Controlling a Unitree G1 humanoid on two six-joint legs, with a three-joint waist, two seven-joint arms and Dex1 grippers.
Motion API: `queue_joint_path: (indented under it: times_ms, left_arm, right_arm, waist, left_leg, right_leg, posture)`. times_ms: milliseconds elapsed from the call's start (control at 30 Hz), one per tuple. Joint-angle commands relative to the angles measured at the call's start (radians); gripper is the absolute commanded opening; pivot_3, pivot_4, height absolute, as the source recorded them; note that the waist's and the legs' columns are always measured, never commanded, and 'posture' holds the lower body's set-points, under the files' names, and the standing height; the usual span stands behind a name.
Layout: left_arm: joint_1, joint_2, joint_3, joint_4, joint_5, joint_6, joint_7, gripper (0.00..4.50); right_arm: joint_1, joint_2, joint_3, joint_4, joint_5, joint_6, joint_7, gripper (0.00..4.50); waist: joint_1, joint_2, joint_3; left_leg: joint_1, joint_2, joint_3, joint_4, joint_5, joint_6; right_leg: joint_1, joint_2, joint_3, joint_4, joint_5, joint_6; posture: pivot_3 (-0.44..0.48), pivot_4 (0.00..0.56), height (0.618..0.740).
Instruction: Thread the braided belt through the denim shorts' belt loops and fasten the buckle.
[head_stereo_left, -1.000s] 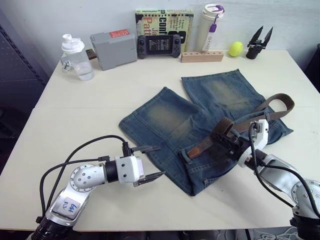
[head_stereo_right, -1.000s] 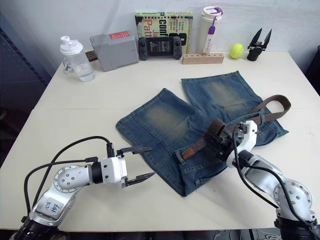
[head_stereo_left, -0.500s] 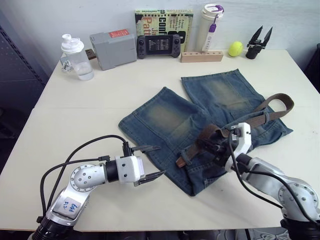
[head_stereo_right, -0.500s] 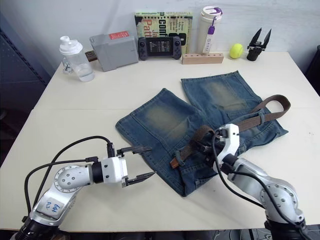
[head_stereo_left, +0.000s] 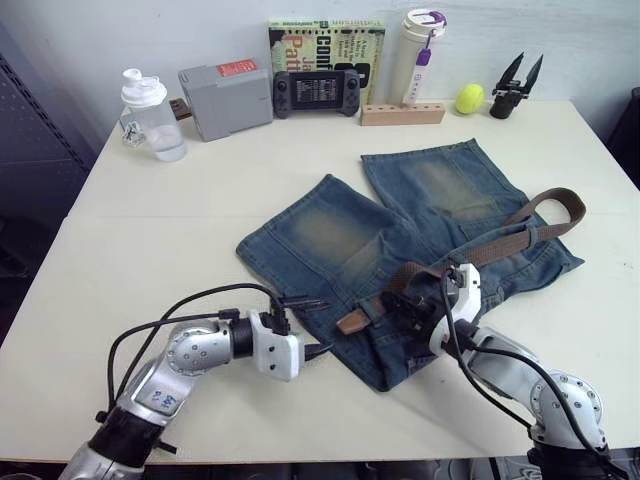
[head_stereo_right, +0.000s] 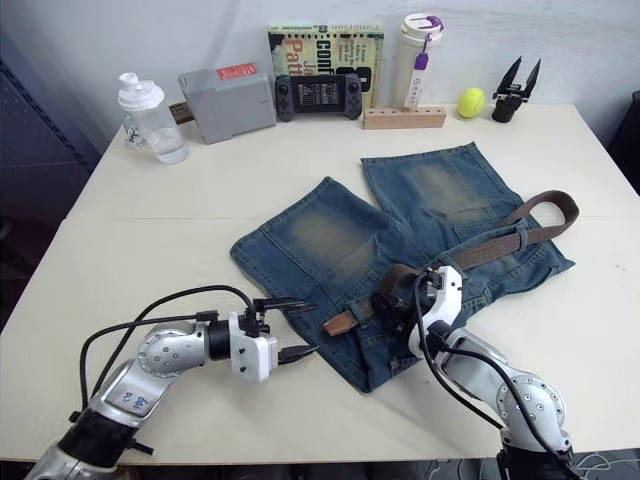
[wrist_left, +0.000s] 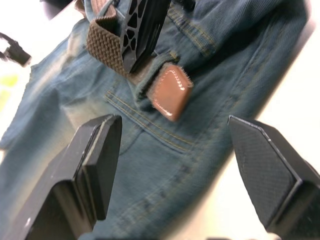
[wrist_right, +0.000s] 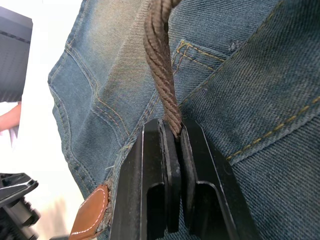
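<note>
1. Shorts (head_stereo_left: 400, 240) lie flat mid-surface (head_stereo_left: 180, 230), waistband toward the robot.
2. Right claw (wrist_right: 172, 145) pinches the belt (head_stereo_left: 500, 243) near its leather tip (wrist_left: 170, 94), over the waistband.
3. Left claw (head_stereo_left: 305, 325) spread wide, empty, at the shorts' near-left edge, facing the tip.
4. Belt's far end loops off the shorts' right side.

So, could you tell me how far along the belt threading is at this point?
Nothing looks threaded or fastened. In hand: the right end effector pinches the braided belt near its leather tip, over the denim shorts; the open left end effector waits beside. Left: every loop, then buckling.
</note>
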Motion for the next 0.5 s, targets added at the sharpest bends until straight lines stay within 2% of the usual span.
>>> queue_joint_path:
  times_ms: [33,333,367,500]
  left_arm:
    - [-0.026,-0.032,-0.009,0.030,0.037,-0.082,0.058,3.75]
    - [-0.075,-0.062,-0.032,0.136,0.105,-0.163,0.111,3.75]
    - [-0.078,-0.063,-0.033,0.141,0.104,-0.167,0.113,3.33]
    - [-0.082,-0.071,-0.040,0.138,0.102,-0.180,0.117,2.21]
  right_arm:
    - [0.015,0.016,0.024,-0.006,0.021,0.013,-0.015,0.00]
    - [0.016,0.036,0.028,-0.028,0.029,0.003,-0.035,0.00]
    - [0.016,0.037,0.027,-0.029,0.030,0.002,-0.036,0.00]
    - [0.016,0.040,0.026,-0.033,0.032,0.002,-0.037,0.00]
  waist:
    - [0.000,-0.001,0.000]
    - [0.000,-0.001,-0.001]
    - [-0.001,-0.001,-0.001]
    - [-0.001,-0.001,-0.001]
  left_leg:
    - [0.000,0.001,0.000,0.000,0.000,0.000]
    - [0.000,0.001,0.000,0.000,0.000,0.000]
    - [0.000,0.001,0.000,0.000,0.000,0.000]
    - [0.000,0.002,0.000,0.000,0.000,0.000]
  right_leg:
    - [0.000,0.000,0.000,0.000,0.000,0.000]
    - [0.000,0.000,-0.001,0.000,0.000,0.000]
    - [0.000,0.000,-0.001,0.000,0.000,0.000]
    - [0.000,0.000,-0.001,0.000,0.000,0.000]
  posture:
    - [0.000,0.150,0.726]
    - [0.000,0.150,0.726]
    - [0.000,0.150,0.726]
    - [0.000,0.150,0.726]
